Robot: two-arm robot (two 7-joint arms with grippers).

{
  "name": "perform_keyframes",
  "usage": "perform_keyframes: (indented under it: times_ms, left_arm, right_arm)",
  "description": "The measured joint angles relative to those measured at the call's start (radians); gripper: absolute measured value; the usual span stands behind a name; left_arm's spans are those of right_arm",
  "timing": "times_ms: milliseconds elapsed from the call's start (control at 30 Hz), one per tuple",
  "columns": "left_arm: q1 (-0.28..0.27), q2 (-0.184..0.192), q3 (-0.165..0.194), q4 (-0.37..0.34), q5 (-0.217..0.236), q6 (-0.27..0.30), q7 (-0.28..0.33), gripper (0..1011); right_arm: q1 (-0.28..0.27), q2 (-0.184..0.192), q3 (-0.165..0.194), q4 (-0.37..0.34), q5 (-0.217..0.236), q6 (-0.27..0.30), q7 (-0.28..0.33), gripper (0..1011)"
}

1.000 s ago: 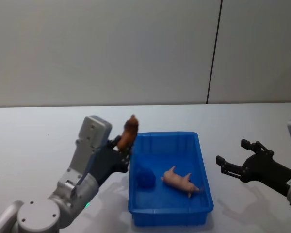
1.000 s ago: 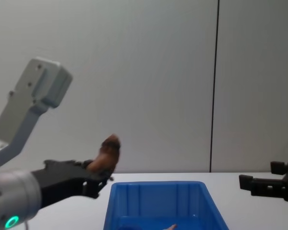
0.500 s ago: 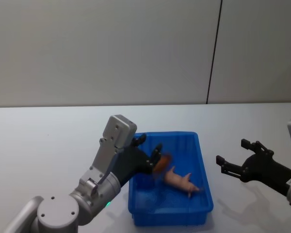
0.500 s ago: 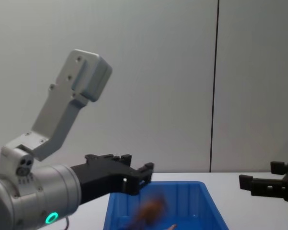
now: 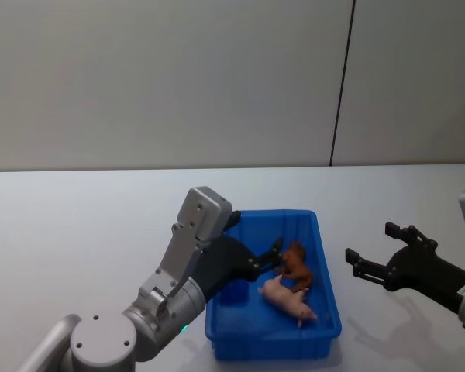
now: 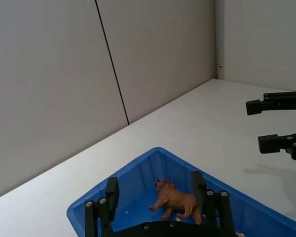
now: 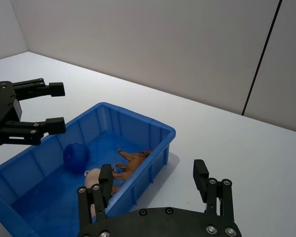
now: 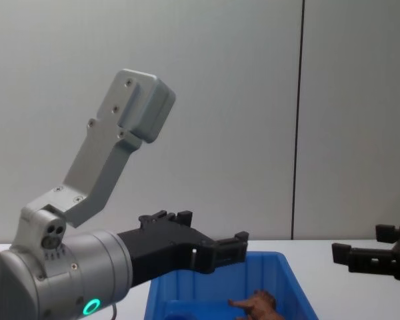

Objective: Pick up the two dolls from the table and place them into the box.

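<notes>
Over the box (image 5: 325, 306), the left claw (image 5: 257, 256) hangs spread open across the left half, blocking entry from that side. On its floor the brown doll (image 5: 296, 265) and pink doll (image 5: 285, 297) lie touching. Right of the box, bare tabletop (image 5: 77, 217) separates it from the open right claw (image 5: 370, 249).

Colour rundown: the box (image 5: 325, 310) is bright blue, plain, with a dark blue ball (image 7: 76, 157) inside that nearly blends in. One doll (image 5: 297, 266) is reddish-brown, the other doll (image 5: 285, 299) pale pink. The surface (image 5: 77, 225) is plain white. Both grippers have black fingers (image 7: 49, 89), the left arm is silver-grey with a green light (image 8: 90, 307), and the wall is flat grey with one thin dark seam.
</notes>
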Motion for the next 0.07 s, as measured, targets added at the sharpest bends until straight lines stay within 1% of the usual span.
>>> perform_keyframes:
  times_ms: [67]
  left_arm:
    - [0.0, -0.001, 0.001, 0.001, 0.0, -0.002, -0.002, 964]
  right_arm:
    - [0.0, 0.0, 0.0, 0.0, 0.0, 0.0, 0.0, 1001]
